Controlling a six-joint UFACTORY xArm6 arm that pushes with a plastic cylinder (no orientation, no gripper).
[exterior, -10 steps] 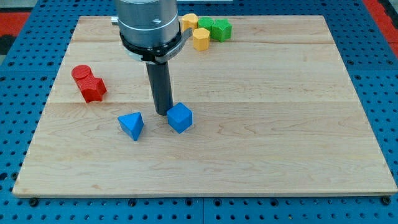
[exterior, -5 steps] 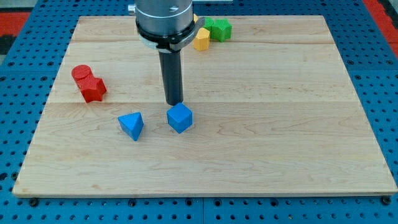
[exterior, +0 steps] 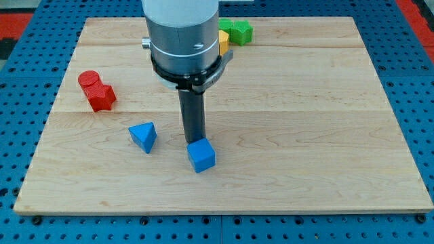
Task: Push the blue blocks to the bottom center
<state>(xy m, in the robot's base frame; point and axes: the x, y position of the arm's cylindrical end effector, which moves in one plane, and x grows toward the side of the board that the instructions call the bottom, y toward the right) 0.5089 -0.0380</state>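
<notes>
The rod's tip (exterior: 194,141) sits right against the top edge of the blue cube (exterior: 201,155), which lies a little left of centre in the lower half of the wooden board (exterior: 325,135). There is no gripper here, just the rod. The blue triangular block (exterior: 143,136) rests near the cube, to the view's left. Two red blocks (exterior: 97,91) touch each other further left, and green (exterior: 239,30) and yellow blocks (exterior: 223,41) peek out at the top.

Two red blocks (exterior: 97,91) touch at the board's (exterior: 325,135) left; green blocks (exterior: 237,30) and a yellow block (exterior: 223,42) sit at top
</notes>
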